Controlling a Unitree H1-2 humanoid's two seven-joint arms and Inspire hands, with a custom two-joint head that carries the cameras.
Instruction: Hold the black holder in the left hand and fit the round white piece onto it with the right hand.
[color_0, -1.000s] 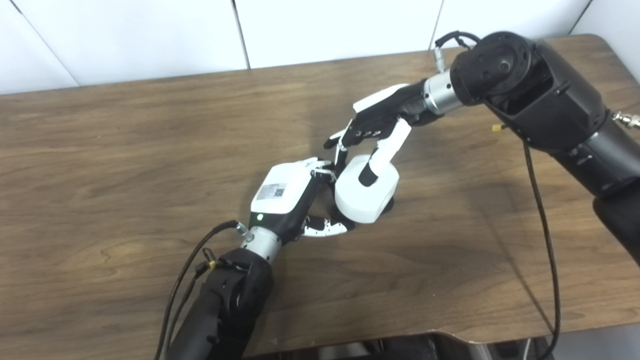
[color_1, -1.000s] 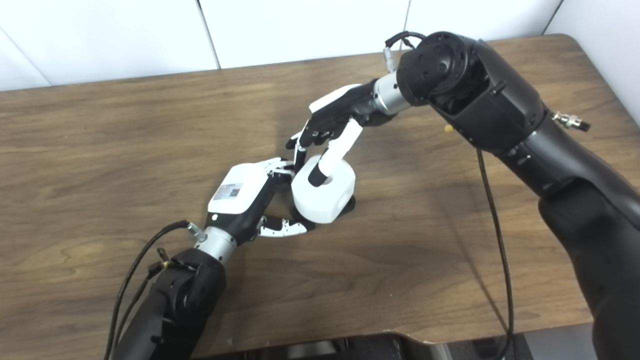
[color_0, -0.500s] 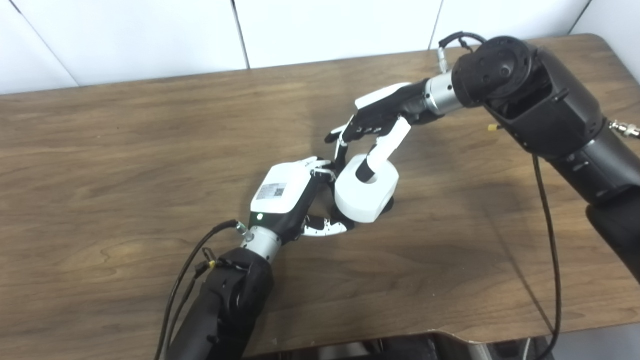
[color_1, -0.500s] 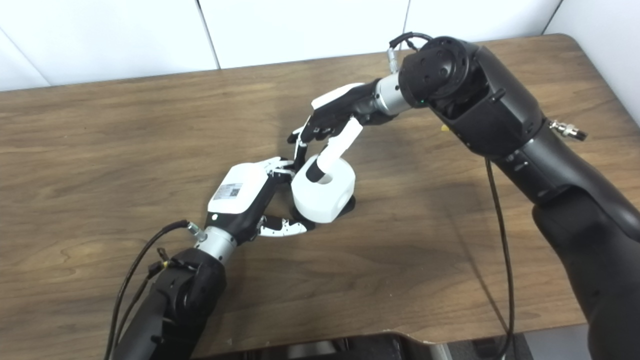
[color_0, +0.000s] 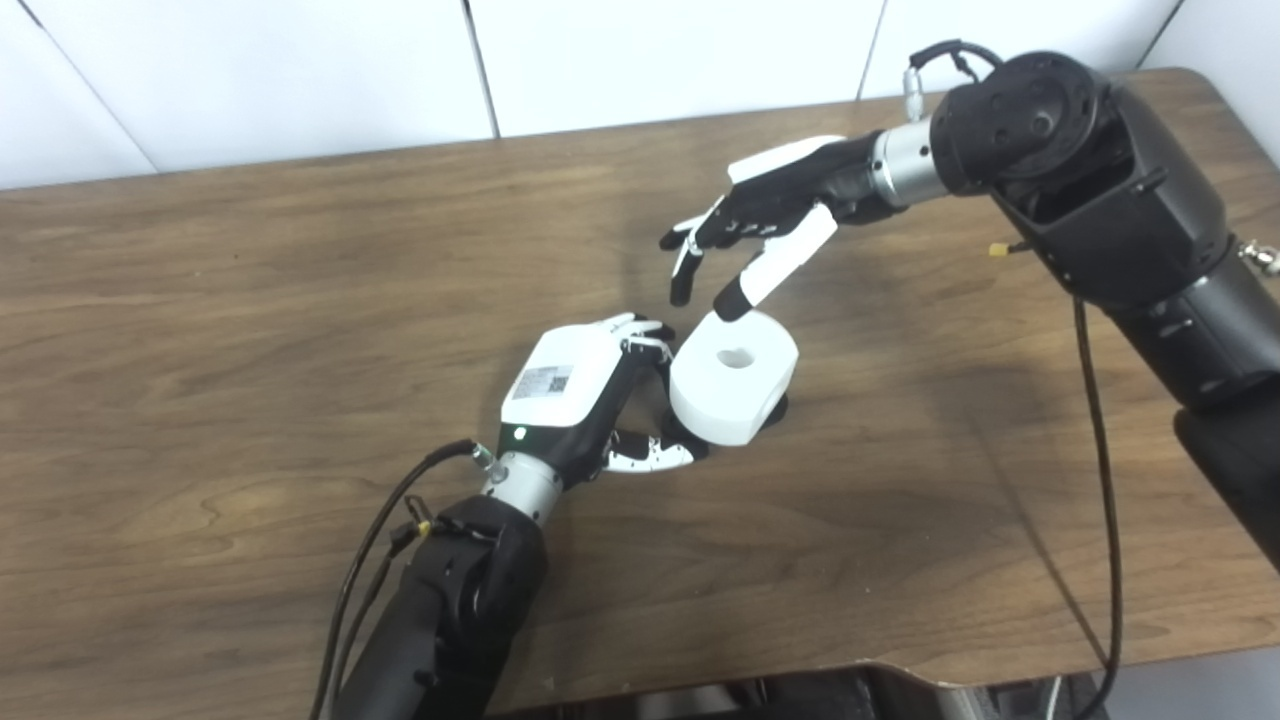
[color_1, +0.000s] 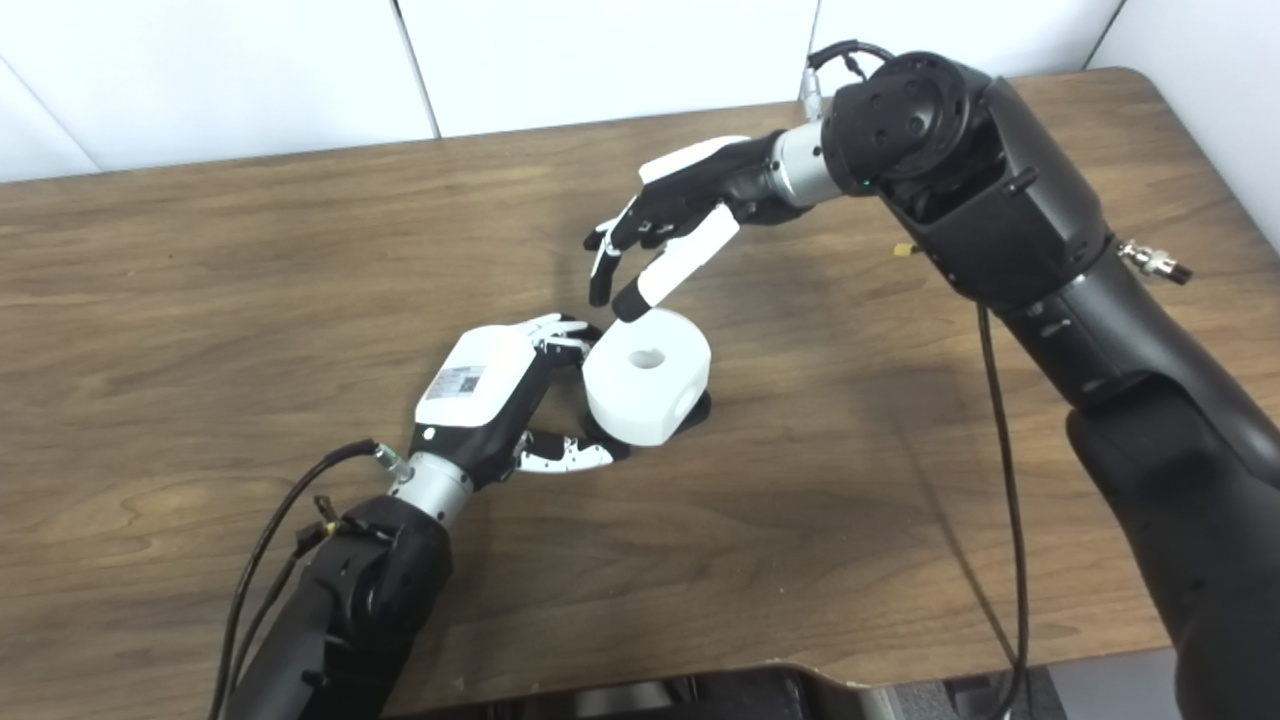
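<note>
The wooden desk (color_0: 250, 330) fills pretty much the whole frame, with white wall panels along the top edge. Nothing else on it that I can spot besides the arms and the parts.

The right arm comes in from the lower right and bends up toward the upper right. Its right hand (color_0: 770, 205) hangs just above centre with the fingers (color_0: 682, 285) spread and pointing down, holding nothing. The thumb tip sits right above the upper edge of the white piece; can't really tell if it's touching or just clear of it.

The left arm comes up from the bottom left of centre, and the left hand (color_0: 590, 395) is near the middle of the picture, fingers curled in around the base of the assembly, so it looks like it has hold of the holder.

The round white piece (color_0: 733, 388) is dead centre, hole facing up, sitting tilted a bit. Only a sliver of the black holder (color_0: 778, 408) peeks out at its lower right edge.

My read: the fitting looks basically done, with the white piece on the holder and the right hand off it. What I can't judge is whether it's fully seated. Maybe a check, then letting go.
</note>
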